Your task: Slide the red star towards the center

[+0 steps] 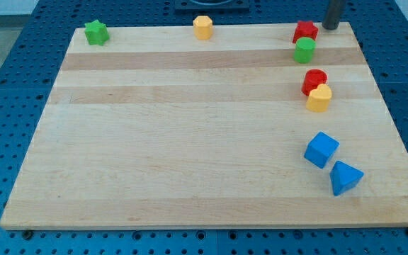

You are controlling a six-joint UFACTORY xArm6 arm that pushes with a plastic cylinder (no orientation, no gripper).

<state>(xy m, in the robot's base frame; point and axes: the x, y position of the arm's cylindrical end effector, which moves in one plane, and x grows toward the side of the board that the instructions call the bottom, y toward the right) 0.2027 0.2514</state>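
Note:
The red star lies at the board's top edge, toward the view's right. A green cylinder-like block sits just below it, touching or nearly touching. My tip stands at the top edge just right of the red star, a small gap away from it. The wooden board fills most of the view.
A red round block and a yellow block sit together below the green one. A blue cube and a blue triangular block lie lower right. A yellow block and a green star sit along the top edge.

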